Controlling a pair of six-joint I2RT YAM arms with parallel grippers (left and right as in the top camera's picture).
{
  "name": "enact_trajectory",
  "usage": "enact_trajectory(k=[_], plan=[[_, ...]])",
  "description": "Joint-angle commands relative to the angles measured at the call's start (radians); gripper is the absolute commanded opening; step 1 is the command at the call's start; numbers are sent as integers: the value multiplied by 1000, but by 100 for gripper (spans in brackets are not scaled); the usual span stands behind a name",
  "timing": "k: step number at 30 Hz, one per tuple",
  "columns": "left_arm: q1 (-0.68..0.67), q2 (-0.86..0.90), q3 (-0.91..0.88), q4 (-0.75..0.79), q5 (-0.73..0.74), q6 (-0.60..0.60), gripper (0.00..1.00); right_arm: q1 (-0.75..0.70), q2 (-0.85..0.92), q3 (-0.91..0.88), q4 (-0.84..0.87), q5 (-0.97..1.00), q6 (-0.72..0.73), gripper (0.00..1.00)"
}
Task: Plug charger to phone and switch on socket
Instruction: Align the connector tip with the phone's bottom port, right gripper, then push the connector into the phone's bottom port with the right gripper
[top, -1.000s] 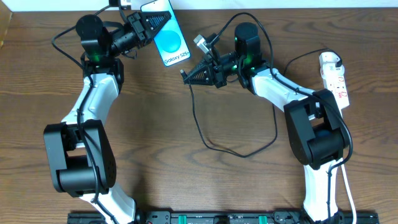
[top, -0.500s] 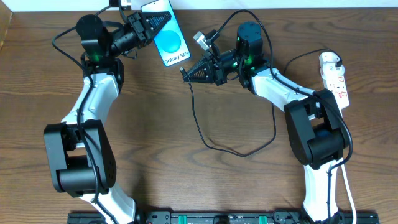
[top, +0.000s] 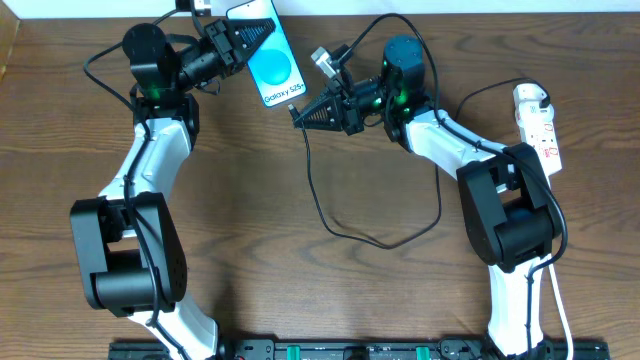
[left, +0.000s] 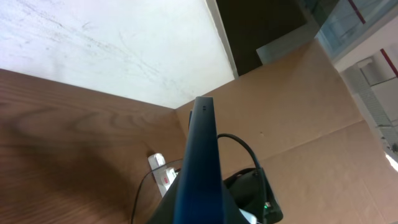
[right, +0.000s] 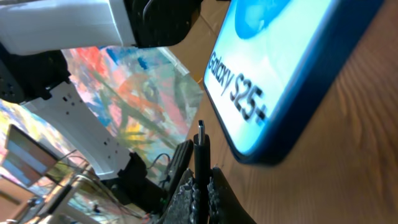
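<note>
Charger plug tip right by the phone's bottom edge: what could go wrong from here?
1. The charger plug tip, pinched in the right claw, stands beside the phone corner; no port shows, so it may miss and scrape the case.
2. The left claw grips the phone only at one end, so a push could twist it.
3. The slack cable loop may snag when an arm heads for the power strip.

Overhead straight down; both wrist views close on the phone (right: 280, 56)
</note>
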Motion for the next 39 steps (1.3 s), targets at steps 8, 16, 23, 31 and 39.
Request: enact_trajectory(k=[8,16,23,31,39], plan=[[-13,-17,6,13,-14,-40,7,9,8,3,49,25,91,1],[-13,-17,6,12,-60,-76,7,9,8,3,49,25,91,1],[-13,-17,6,13,-44,-80,7,9,8,3,50,30,91,1],[-13,-17,6,13,-35,-80,7,6,8,3,50,42,98,1],[-13,-17,6,13,-12,-80,7,-1,8,3,50,52,106,1]])
